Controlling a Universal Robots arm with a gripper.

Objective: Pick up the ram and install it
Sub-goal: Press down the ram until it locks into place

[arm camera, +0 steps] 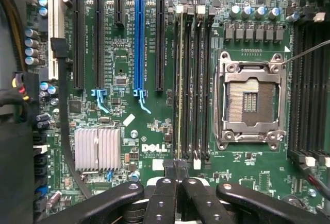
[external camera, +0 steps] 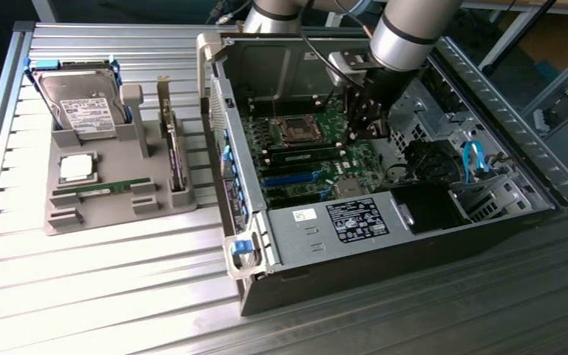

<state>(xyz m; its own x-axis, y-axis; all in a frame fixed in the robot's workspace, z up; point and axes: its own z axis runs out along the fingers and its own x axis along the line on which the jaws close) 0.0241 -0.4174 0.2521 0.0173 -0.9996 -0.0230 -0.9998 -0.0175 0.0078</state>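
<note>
Here, the gripper [external camera: 365,129] stands inside the open computer case [external camera: 383,270], fingers clenched empty.
In the exterior view we see it low over the motherboard [external camera: 313,174], just beside the ram [external camera: 299,154], which seems plugged edge-down into the board. In the wrist view we see the fingertips [arm camera: 169,171] pressed together, holding nothing, at one end of that ram, near the processor socket [arm camera: 251,100].

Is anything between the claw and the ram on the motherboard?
Nothing visible. The ram appears seated in a slot beside the empty socket, and the shut claw hangs at its end, with no cable between them.
</note>
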